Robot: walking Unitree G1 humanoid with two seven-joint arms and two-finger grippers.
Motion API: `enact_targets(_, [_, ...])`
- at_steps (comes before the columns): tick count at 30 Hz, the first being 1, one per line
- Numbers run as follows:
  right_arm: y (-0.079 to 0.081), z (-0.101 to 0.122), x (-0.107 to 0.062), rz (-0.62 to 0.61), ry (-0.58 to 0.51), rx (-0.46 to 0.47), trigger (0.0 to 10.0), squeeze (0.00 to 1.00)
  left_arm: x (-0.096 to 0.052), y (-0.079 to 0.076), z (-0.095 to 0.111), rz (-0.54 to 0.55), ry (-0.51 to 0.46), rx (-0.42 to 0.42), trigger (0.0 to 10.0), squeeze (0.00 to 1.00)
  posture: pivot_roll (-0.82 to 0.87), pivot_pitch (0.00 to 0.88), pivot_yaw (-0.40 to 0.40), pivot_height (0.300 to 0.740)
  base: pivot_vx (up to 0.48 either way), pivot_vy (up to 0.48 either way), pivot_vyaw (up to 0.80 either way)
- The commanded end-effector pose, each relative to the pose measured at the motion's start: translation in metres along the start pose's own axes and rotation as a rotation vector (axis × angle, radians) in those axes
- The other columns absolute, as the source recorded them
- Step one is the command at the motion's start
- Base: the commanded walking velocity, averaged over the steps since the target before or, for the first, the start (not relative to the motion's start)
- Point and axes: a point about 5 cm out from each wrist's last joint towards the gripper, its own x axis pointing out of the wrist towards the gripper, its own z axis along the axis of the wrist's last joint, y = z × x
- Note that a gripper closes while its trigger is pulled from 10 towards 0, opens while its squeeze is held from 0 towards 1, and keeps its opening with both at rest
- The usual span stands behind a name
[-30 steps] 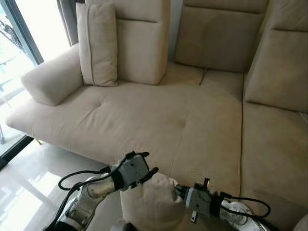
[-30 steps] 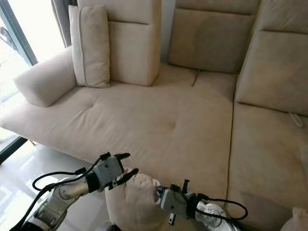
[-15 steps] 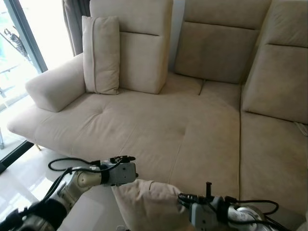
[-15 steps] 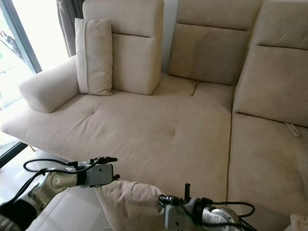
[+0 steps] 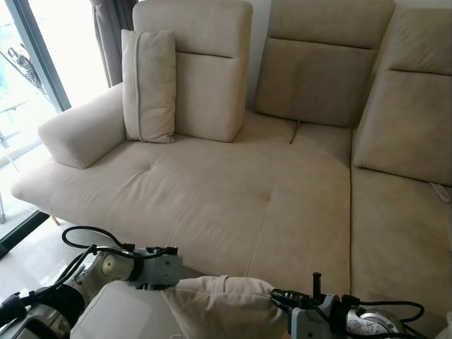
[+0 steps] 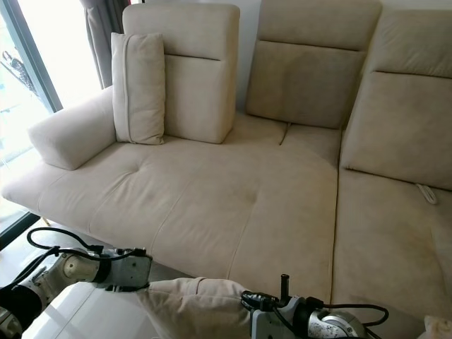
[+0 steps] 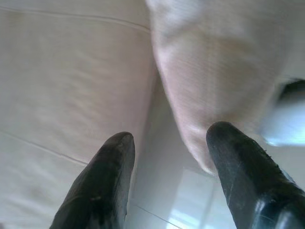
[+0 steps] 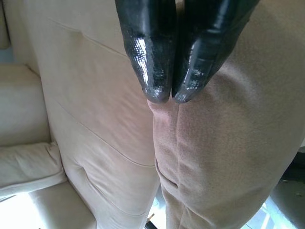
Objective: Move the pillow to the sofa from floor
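A beige fabric pillow (image 5: pixel 222 305) is held low at the front edge of the sofa (image 5: pixel 240 191), between the two arms and above the glossy tiled floor (image 5: pixel 28 258). Its cover is a soft, matte, suede-like weave, and a raised seam runs across its upper face. The pillow is not resting on the seat cushions; it hangs in front of them.

In the right wrist view the right gripper (image 8: pixel 164 93) is seen with its two glossy black fingers (image 8: pixel 145 57) pressed tip to tip, and a fold of the pillow's fabric is pinched between them. From the head camera, the right wrist housing is located at the pillow's right end.

In the left wrist view the left gripper (image 7: pixel 169 157) is seen with its two rounded, matte black fingers (image 7: pixel 107 176) spread well apart. One fingertip appears to touch the pillow's rounded corner, though blur prevents certainty; nothing is clamped between the two. From the head camera, the left wrist is placed just beside the pillow's left end, with a black cable (image 5: pixel 85 236) looped above the silver forearm.

The sofa is an L-shaped sectional upholstered in the same pale beige cloth, with a shallow tufted dimple in the wide seat, squared back cushions and a rounded armrest (image 5: pixel 78 131). A flat rectangular cushion (image 5: pixel 148 85) with a piped edge stands upright against the left backrest.
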Motion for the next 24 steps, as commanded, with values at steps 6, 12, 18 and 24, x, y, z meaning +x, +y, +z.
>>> enact_targets(6, [0.000, 0.004, 0.002, -0.042, -0.015, -0.002, 0.0, 0.00, -0.012, 0.001, -0.012, -0.067, 0.039, 0.005, 10.0, 0.00, 0.00, 0.026, 0.057, 0.600, 0.000, 0.000, 0.00])
enact_targets(12, [0.003, 0.007, 0.005, -0.040, -0.022, -0.002, 0.0, 0.00, -0.014, 0.001, -0.013, -0.092, 0.034, 0.006, 10.0, 0.00, 0.00, 0.019, 0.061, 0.600, 0.000, 0.000, 0.00])
enact_targets(18, [-0.002, 0.014, 0.009, -0.058, -0.045, -0.016, 0.0, 0.00, 0.002, -0.019, -0.012, -0.171, 0.043, -0.009, 10.0, 0.00, -0.01, 0.020, 0.055, 0.600, 0.000, 0.000, 0.00])
enact_targets(24, [-0.006, 0.013, 0.006, -0.075, -0.038, -0.023, 0.0, 0.00, 0.001, -0.031, -0.019, -0.246, 0.067, -0.031, 10.0, 0.00, -0.01, 0.022, 0.053, 0.600, 0.000, 0.000, 0.00])
